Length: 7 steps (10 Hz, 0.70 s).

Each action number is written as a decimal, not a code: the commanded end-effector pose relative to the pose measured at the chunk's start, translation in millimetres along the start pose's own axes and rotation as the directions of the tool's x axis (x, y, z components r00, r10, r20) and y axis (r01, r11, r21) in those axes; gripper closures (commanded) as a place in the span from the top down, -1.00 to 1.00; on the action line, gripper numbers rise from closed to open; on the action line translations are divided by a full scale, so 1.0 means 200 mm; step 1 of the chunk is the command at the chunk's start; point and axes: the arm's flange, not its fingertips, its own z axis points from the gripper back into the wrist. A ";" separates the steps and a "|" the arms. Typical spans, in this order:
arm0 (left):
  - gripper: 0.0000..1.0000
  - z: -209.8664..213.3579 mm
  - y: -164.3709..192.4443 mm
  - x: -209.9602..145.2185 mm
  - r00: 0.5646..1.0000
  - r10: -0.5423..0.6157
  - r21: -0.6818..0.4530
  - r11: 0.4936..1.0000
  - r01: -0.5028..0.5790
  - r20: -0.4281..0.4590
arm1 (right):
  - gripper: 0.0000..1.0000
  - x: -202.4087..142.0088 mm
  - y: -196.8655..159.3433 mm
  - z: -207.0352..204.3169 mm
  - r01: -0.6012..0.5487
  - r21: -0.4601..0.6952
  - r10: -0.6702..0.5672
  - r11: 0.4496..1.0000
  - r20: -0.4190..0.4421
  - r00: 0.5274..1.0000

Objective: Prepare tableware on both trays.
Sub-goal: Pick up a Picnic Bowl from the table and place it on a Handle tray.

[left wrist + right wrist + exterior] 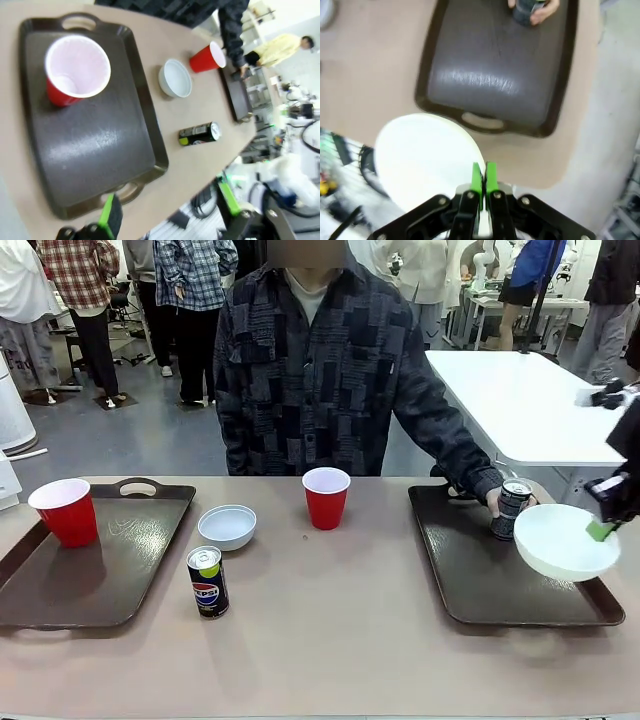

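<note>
My right gripper (603, 528) is shut on the rim of a white bowl (563, 541), holding it tilted above the right end of the right tray (470, 580). In the right wrist view the green pads (483, 181) pinch the bowl (422, 155) beyond the tray's near handle (482, 121). A person's hand holds a black-silver can (513, 508) upright on that tray. A red cup (66, 512) stands on the left tray (110, 580). On the bare table are a second white bowl (227, 527), a Pepsi can (208, 581) and another red cup (326, 497). My left gripper (167, 210) hangs open near the left tray's (95, 150) handle end.
The person stands at the far side of the table, behind the middle. A white table (520, 405) stands at the back right, and other people are farther off. There is free tabletop between the two trays at the front.
</note>
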 end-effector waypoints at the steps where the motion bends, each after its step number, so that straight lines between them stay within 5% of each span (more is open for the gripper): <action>1: 1.00 0.01 -0.01 0.00 1.000 0.015 -0.007 1.000 -0.015 0.011 | -0.92 0.04 -0.08 -0.06 0.058 0.024 -0.056 0.998 -0.043 0.997; 4: 1.00 0.01 -0.01 0.00 1.000 0.015 -0.007 1.000 -0.015 0.011 | -0.92 0.16 -0.10 -0.12 0.094 0.034 -0.092 0.995 -0.068 0.993; 7: 1.00 0.01 -0.01 0.00 1.000 0.015 -0.007 1.000 -0.015 0.011 | -0.92 0.51 -0.17 -0.50 0.185 0.080 -0.175 0.980 -0.119 0.977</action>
